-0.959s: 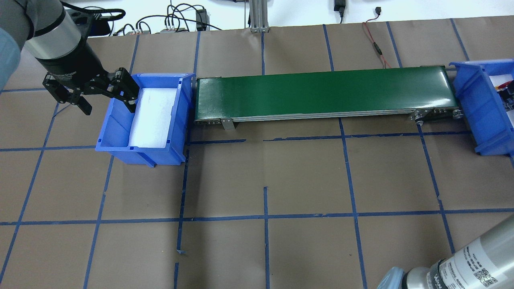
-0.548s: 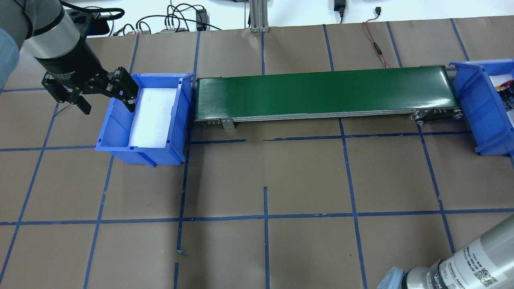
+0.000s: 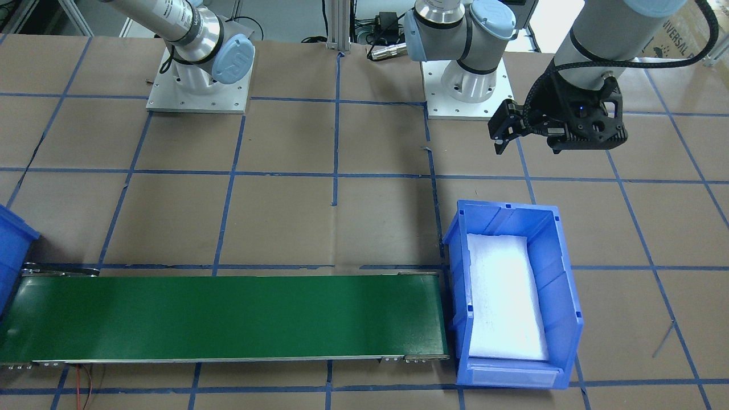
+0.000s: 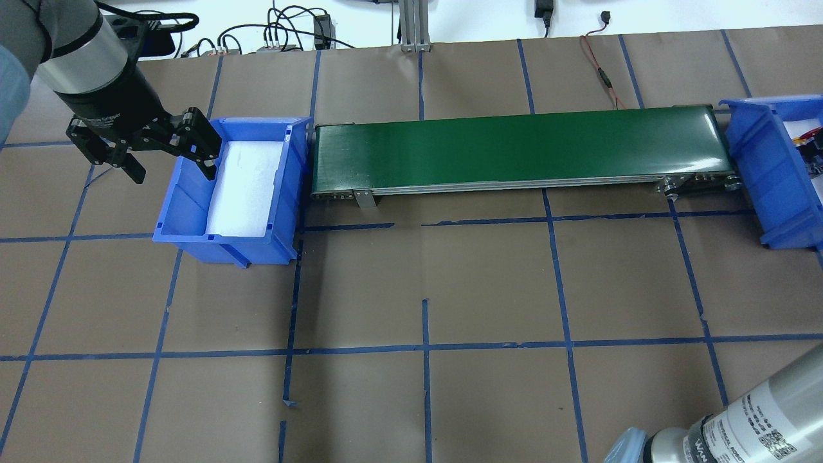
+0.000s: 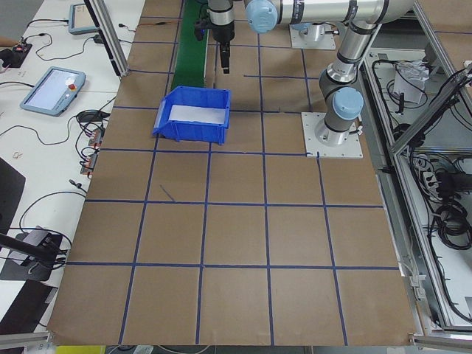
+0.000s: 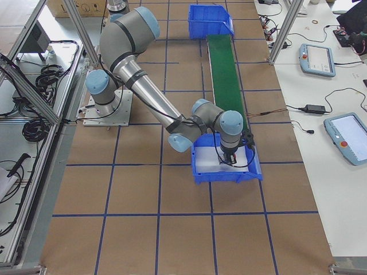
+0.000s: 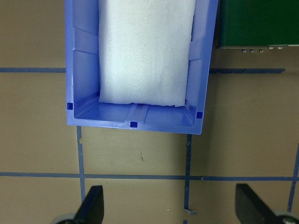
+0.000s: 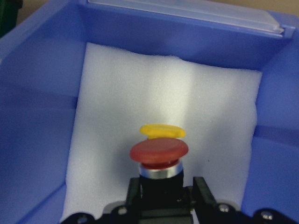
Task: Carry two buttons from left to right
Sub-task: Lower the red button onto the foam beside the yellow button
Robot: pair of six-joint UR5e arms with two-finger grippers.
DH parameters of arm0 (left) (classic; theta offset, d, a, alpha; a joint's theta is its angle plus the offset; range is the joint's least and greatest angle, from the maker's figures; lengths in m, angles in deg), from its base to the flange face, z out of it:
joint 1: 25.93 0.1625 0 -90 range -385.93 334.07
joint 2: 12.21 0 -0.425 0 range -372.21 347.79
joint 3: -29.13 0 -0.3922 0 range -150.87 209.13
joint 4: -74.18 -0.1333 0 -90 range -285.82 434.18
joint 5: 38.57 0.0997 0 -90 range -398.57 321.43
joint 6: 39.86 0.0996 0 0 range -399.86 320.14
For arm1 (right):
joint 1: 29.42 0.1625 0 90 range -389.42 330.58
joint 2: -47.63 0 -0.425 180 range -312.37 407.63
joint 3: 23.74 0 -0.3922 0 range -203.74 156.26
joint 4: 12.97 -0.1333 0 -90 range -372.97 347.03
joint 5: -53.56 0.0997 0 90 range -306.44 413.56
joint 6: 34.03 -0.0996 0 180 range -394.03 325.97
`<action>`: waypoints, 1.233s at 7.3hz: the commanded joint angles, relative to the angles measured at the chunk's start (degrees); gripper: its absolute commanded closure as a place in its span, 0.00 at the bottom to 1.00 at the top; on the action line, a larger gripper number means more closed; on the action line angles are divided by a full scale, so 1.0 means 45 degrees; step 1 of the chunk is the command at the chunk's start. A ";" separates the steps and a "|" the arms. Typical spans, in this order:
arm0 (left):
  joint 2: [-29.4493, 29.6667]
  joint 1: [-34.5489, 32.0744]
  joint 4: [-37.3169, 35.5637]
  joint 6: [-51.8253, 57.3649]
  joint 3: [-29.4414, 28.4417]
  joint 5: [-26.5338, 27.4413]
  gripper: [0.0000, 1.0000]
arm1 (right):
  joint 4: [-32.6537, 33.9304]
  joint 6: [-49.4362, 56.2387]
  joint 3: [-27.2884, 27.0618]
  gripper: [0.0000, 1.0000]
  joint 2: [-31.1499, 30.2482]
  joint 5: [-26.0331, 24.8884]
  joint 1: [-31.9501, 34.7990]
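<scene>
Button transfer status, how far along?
Done: no button shows in the left bin or on the belt; the yellow button lies in the right bin. In hand: the right gripper grips the red button inside that bin. Remaining: release it. The left gripper is open.

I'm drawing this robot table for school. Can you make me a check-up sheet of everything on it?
Surface: table, brown paper with a blue tape grid.
Job's things: red button and yellow button inside right bin; left bin holds only white foam; green belt bare.
Clutter: nothing seen.
Tools: left tool open, empty, near left bin; right tool looks clamped on red button.
Cables: red wire beyond the belt.
Surroundings: touchscreen pendants on a side bench.
</scene>
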 commanded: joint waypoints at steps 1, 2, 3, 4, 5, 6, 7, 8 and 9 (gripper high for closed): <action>0.0000 0.0007 0.0000 0.0000 -0.0004 0.0003 0.00 | 0.0003 0.0001 -0.0038 0.84 0.0013 0.0048 0.0000; 0.0000 0.0007 0.0000 0.0000 -0.0004 -0.0017 0.00 | 0.0003 0.0001 -0.0038 0.81 0.0013 0.0048 0.0000; 0.0000 0.0007 0.0000 0.0000 -0.0004 -0.0017 0.00 | 0.0099 0.0001 -0.0018 0.54 -0.0007 0.0048 0.0000; 0.0000 0.0026 0.0000 0.0000 -0.0023 0.0003 0.00 | 0.0390 -0.0038 -0.0057 0.26 -0.0007 0.0087 0.0000; 0.0000 0.0026 -0.0019 0.0000 -0.0023 -0.0017 0.00 | 0.0432 -0.0116 -0.0057 0.09 -0.0007 0.0087 0.0000; 0.0000 0.0026 0.0000 0.0000 -0.0023 0.0003 0.00 | 0.0432 -0.0155 -0.0076 0.03 -0.0007 0.0087 0.0000; 0.0000 0.0046 -0.0019 0.0000 -0.0023 -0.0017 0.00 | 0.0432 -0.0175 -0.0077 0.01 -0.0026 0.0087 0.0000; 0.0000 0.0065 -0.0020 0.0000 -0.0023 0.0003 0.00 | 0.0413 -0.0252 -0.0077 0.00 -0.0181 0.0068 0.0000; 0.0000 0.0065 0.0000 0.0000 -0.0023 0.0041 0.00 | 0.0393 -0.0717 -0.0019 0.00 -0.0627 -0.0126 0.0000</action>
